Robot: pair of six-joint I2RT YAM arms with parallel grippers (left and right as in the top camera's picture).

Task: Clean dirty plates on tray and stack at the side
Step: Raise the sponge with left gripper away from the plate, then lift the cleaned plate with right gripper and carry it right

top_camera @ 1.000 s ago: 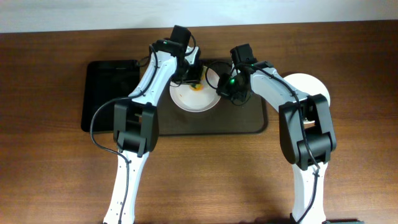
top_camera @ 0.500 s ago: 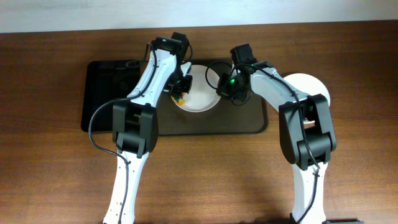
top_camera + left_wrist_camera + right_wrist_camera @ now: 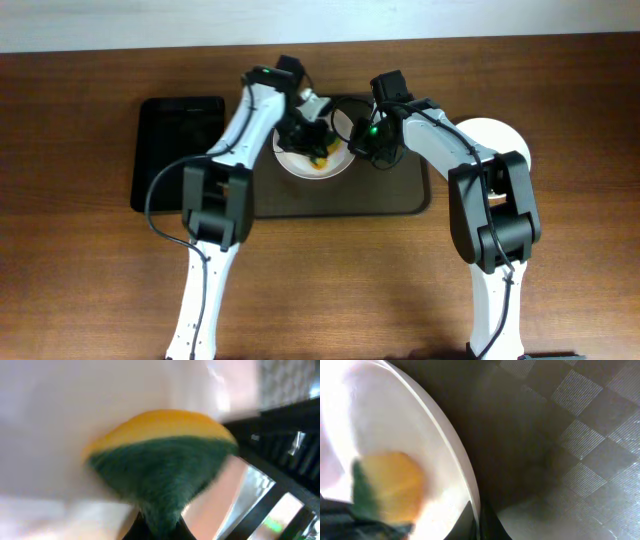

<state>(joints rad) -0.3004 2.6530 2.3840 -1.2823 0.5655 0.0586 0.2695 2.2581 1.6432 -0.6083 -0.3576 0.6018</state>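
Observation:
A white plate (image 3: pixel 298 160) lies at the back of the dark brown tray (image 3: pixel 400 195). My left gripper (image 3: pixel 312 148) is shut on a yellow-and-green sponge (image 3: pixel 321 158) and presses it on the plate's right half. In the left wrist view the sponge (image 3: pixel 160 465) fills the middle against the plate (image 3: pixel 75 410), pinched between my fingers (image 3: pixel 159 529). My right gripper (image 3: pixel 352 145) is shut on the plate's right rim. The right wrist view shows its fingers (image 3: pixel 479 521) either side of the rim of the plate (image 3: pixel 385 420), with the sponge (image 3: pixel 395 485) on it.
A white plate (image 3: pixel 505 135) lies on the table to the right of the brown tray, partly under my right arm. A smaller glossy black tray (image 3: pixel 180 150) sits to the left. The tray's textured floor (image 3: pixel 570 435) shows beside the held plate.
My left gripper swept the sponge to the plate's left edge, then back to its right half. My right gripper has stayed on the rim.

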